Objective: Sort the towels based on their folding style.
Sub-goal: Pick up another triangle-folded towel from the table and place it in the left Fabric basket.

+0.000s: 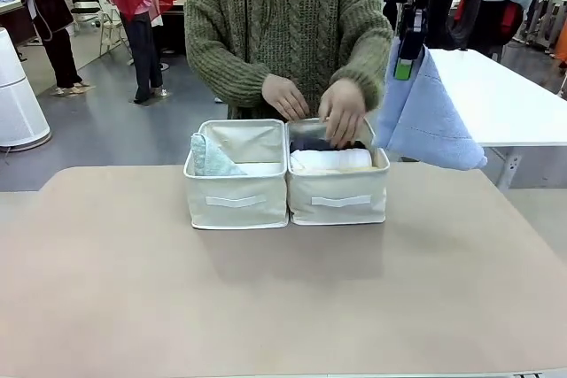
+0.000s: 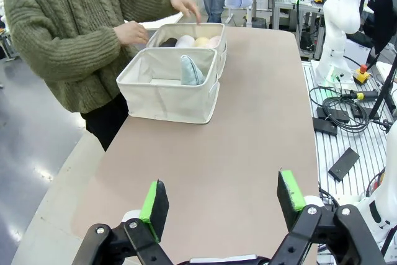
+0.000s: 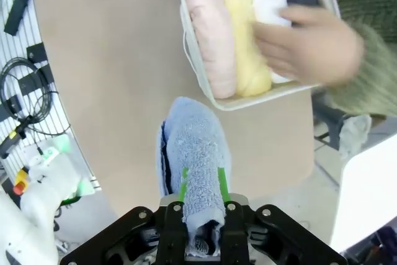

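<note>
Table (image 1: 283, 307) is carrying two bins (image 1: 236, 201) mid-frame, a person's hands (image 1: 341, 111) working in the right one. Upper right, right gripper (image 1: 405, 66) is clamping a dangling light blue towel (image 1: 425, 121) (left gripper (image 2: 222, 185) gaping empty); lowering it could brush those hands.

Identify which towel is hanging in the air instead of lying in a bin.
The light blue towel, clamped in the right tool up beside the bins; the other towels all sit inside a bin.

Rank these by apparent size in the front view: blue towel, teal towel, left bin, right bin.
Left bin and right bin: alike, tied.
Blue towel, hanging from the right fingers: close to the bins, unsure.
Teal towel: smallest, partly hidden in the left bin.
</note>
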Controlling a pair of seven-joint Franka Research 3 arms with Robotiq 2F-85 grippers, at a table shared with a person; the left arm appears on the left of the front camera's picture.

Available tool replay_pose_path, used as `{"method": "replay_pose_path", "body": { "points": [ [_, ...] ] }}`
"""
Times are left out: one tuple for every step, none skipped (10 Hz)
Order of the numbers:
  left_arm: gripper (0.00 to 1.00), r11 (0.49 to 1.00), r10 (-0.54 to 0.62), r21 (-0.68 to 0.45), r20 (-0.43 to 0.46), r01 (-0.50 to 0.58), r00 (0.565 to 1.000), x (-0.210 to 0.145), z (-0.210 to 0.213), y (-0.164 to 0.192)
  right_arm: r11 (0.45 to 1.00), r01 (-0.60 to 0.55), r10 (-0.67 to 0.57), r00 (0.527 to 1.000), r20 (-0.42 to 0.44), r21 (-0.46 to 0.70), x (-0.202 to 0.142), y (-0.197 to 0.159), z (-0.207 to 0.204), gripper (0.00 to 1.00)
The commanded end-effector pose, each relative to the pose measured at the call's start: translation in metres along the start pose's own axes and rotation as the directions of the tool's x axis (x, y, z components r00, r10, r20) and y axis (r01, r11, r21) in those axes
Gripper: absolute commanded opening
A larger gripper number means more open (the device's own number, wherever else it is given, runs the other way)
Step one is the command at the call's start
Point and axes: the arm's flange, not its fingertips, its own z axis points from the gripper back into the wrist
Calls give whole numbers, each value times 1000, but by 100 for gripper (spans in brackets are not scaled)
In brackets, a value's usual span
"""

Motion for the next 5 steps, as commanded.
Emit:
{"method": "replay_pose_path", "body": {
  "points": [
    [92, 1000, -6, 1, 0, 6, 1000, 0, 1, -3, 1000, -18, 18, 1000, 10, -5, -3, 6, -4, 16],
    [92, 1000, -6, 1, 0, 6, 1000, 0, 1, -3, 999, -34, 35, 999, 15, -11, 4, 7, -1, 16],
    [92, 1000, -6, 1, 0, 6, 1000, 0, 1, -3, 998, -54, 55, 998, 29, -28, 19, 8, 6, 16],
    [92, 1000, -6, 1, 0, 6, 1000, 0, 1, -3, 994, -93, 94, 995, 16, -56, 49, 10, 19, 16],
    [92, 1000, -6, 1, 0, 6, 1000, 0, 1, -3, 990, -122, 121, 993, -11, -72, 85, 6, 35, 16]
  ]
}}
